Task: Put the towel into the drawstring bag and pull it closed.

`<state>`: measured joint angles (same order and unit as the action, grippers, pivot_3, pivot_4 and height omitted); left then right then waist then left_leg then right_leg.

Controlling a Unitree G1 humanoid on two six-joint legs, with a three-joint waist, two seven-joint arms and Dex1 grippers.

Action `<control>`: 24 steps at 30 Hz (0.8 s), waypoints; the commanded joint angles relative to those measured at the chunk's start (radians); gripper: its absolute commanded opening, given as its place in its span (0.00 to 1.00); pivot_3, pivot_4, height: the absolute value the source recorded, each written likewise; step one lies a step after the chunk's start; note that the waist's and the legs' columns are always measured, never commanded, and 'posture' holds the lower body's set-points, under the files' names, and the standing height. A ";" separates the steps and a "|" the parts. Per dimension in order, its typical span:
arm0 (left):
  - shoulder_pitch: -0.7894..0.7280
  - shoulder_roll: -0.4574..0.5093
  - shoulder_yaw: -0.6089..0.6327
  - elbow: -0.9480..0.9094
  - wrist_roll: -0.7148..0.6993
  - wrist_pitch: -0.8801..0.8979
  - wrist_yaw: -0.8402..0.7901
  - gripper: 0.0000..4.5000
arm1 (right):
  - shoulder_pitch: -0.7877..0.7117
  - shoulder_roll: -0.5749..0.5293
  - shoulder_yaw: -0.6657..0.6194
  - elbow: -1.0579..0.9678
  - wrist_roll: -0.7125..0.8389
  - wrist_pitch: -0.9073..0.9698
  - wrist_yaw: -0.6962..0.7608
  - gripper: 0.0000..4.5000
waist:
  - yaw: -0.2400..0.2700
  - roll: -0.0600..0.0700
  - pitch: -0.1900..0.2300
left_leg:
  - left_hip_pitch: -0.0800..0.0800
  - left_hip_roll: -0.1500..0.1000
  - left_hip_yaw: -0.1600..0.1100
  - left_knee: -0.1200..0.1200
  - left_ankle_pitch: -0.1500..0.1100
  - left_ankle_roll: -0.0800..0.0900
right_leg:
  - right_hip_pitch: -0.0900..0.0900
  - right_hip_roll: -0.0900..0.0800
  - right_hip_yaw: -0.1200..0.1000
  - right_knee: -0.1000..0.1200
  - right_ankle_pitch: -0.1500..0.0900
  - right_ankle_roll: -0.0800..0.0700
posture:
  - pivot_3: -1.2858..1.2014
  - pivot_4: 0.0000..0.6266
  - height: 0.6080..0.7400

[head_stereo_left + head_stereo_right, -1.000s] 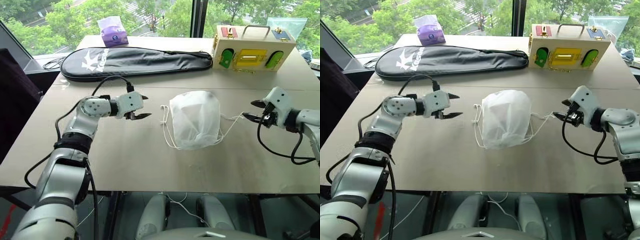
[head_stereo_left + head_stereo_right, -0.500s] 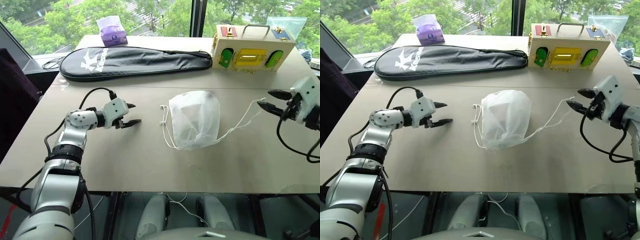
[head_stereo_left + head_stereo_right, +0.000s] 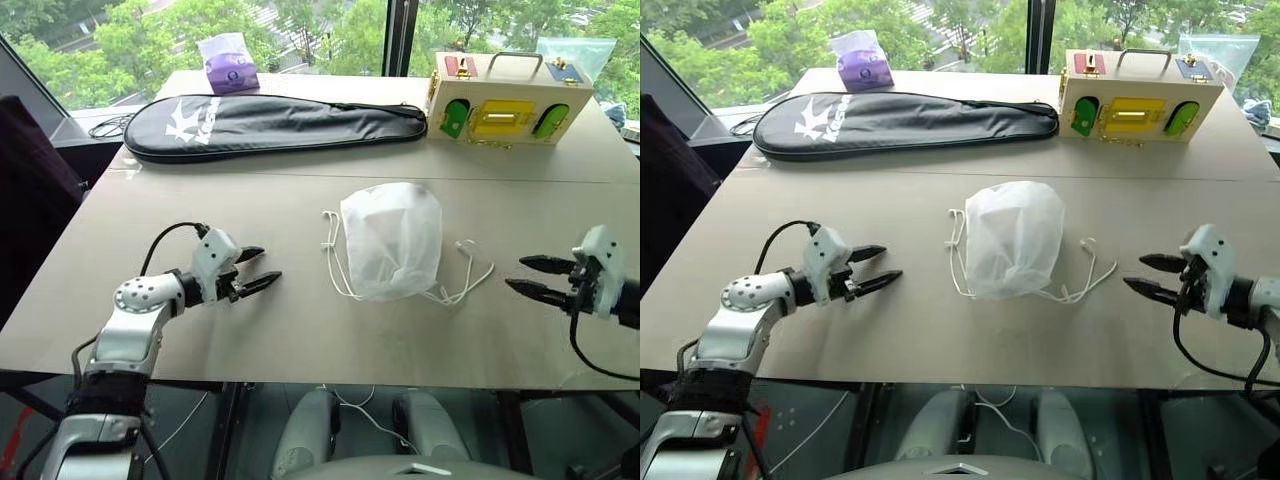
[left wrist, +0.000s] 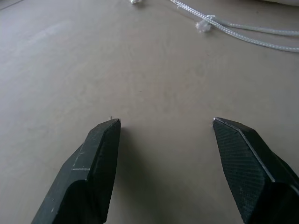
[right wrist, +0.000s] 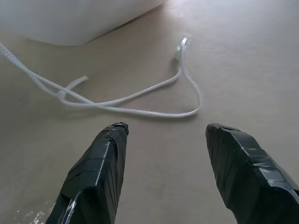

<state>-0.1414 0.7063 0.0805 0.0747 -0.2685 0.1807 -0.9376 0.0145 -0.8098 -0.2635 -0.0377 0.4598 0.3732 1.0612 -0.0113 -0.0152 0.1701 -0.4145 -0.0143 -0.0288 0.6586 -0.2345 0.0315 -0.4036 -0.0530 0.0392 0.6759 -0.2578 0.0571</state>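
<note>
Risk at this moment lay mostly in the loose cords. The drawstring bag (image 3: 390, 240) sat plump in the middle of the tabletop (image 3: 300, 330), its gathered mouth apparently drawn in; a soft lump inside was probably the towel, though the thin fabric did not let it be made out for certain. One cord loop (image 3: 332, 262) lay slack on the bag's left side, another cord loop (image 3: 462, 280) on its right, both flat on the surface and free of any grip.

The left claw (image 3: 262, 270) hovered well apart from the bag, fingers spread and empty. The right claw (image 3: 530, 276) stood likewise spread and empty, near the right cord but not touching it.

If the mouth was not fully cinched, the slack cords could let it ease open and the contents could slip out when the bag was moved. A careless sweep of either claw could snag a loop and drag the light bag across the tabletop, toward the black racket cover (image 3: 280, 122) or off the near edge.
</note>
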 commanded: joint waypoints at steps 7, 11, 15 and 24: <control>0.120 -0.082 0.000 -0.141 -0.004 0.018 0.116 0.72 | 0.077 0.089 -0.068 0.011 -0.018 -0.239 -0.025 0.63 | 0.003 0.004 -0.002 | 0.008 0.000 0.000 0.000 0.000 0.000 | 0.010 0.000 0.000 -0.003 0.000 0.000 | 0.52 0.24 1.00; 0.128 -0.086 0.016 -0.140 -0.035 0.011 0.087 0.72 | 0.094 0.090 -0.073 0.022 0.004 -0.286 0.011 0.63 | 0.004 0.004 -0.002 | 0.008 0.000 0.000 0.000 0.000 0.000 | 0.010 0.000 0.000 -0.004 0.000 0.000 | 0.52 0.24 1.00; 0.151 -0.068 0.041 -0.182 -0.128 0.074 0.019 0.72 | 0.106 0.089 -0.080 0.029 0.053 -0.289 0.063 0.63 | 0.002 0.004 -0.002 | 0.008 0.000 0.000 -0.001 0.000 0.000 | 0.010 0.000 0.000 -0.004 0.000 0.000 | 0.52 0.24 1.00; 0.175 -0.043 0.038 -0.210 -0.117 0.054 -0.018 0.72 | 0.114 0.074 -0.069 0.095 0.037 -0.363 0.125 0.63 | 0.002 0.004 -0.002 | 0.007 0.000 0.000 -0.002 0.000 0.000 | 0.010 0.000 0.000 -0.007 -0.002 -0.003 | 0.52 0.24 1.00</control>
<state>0.0334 0.6466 0.1090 -0.1053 -0.3903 0.2593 -0.9463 0.1389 -0.7293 -0.2971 0.0587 0.4891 0.0381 1.1765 -0.0098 -0.0113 0.1678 -0.4074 -0.0140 -0.0288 0.6563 -0.2345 0.0317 -0.3940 -0.0530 0.0388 0.6685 -0.2597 0.0538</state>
